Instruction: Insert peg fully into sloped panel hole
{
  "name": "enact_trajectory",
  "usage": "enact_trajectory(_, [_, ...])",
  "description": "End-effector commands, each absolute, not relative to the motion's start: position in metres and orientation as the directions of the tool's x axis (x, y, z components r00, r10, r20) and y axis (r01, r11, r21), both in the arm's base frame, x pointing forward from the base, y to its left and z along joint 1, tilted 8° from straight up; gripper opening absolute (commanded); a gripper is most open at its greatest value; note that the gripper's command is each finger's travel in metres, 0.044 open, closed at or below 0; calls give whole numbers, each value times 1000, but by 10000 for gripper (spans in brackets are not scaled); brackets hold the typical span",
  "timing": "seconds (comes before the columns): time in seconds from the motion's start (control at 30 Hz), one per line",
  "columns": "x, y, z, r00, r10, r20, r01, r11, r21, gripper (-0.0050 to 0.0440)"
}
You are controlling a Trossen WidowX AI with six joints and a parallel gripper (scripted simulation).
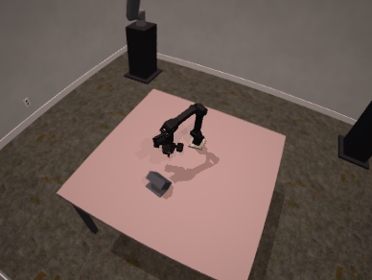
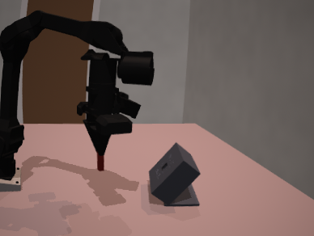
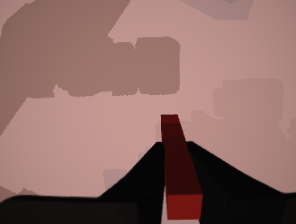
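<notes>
Exterior shows my gripper [image 2: 100, 153] clamped on the top of the red peg [image 2: 100, 162], hanging upright above the table [image 2: 243, 178] at nine o'clock from the panel [image 2: 175, 173]; it looks stiff, light and square-sided, so I judge this high grip sound.

3 Cameras, 1 Pink Table

The top view looks down from high and far at the whole table [image 1: 240, 192]. The exterior view sits low and close, sharing the arm [image 2: 24, 36] and sloped panel [image 2: 175, 174]. The wrist view faces downward, nearest the tabletop.
</notes>
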State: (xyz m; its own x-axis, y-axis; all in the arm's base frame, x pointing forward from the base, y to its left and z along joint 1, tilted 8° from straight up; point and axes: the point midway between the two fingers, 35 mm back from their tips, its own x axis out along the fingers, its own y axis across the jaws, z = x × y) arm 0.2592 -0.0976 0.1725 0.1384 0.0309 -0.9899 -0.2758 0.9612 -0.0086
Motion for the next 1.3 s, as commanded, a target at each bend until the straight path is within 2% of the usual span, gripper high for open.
enact_trajectory(0.0, [268, -89, 183, 158, 19, -987, -274, 961, -25, 0])
enact_trajectory(0.53, [286, -48, 197, 163, 23, -986, -274, 962, -23, 0])
enact_trajectory(1.27, [289, -48, 195, 252, -3, -968, -371, 923, -99, 0])
